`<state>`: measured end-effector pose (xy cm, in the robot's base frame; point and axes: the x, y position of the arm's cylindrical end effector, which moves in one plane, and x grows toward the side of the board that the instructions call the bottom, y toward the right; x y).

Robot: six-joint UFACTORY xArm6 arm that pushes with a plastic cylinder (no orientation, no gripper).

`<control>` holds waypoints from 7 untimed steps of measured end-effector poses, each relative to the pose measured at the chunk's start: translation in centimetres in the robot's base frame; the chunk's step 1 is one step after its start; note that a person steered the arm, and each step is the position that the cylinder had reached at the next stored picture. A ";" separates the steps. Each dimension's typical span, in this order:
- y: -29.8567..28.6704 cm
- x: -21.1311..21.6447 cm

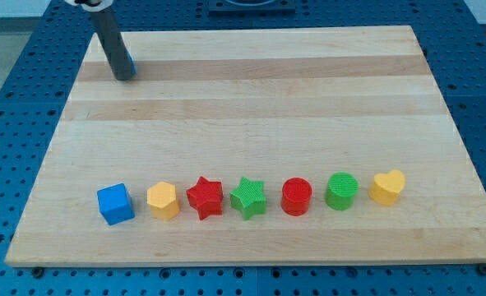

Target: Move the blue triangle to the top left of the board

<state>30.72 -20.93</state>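
My rod comes down at the view's top left, and my tip (124, 77) rests on the wooden board (251, 107) near its top left corner. A sliver of a blue block (132, 62), the blue triangle, shows just right of the rod; the rod hides most of it, so its shape cannot be made out. My tip touches or nearly touches it on its left side.
A row of blocks lies near the board's bottom edge: blue cube (115, 204), yellow hexagon (163, 200), red star (205, 197), green star (247, 197), red cylinder (296, 196), green cylinder (341, 191), yellow heart (386, 187).
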 end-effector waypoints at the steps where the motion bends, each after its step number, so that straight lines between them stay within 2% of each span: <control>1: 0.8 -0.6; 5: -0.5 -5.9; 7: -1.2 -1.7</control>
<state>29.04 -22.09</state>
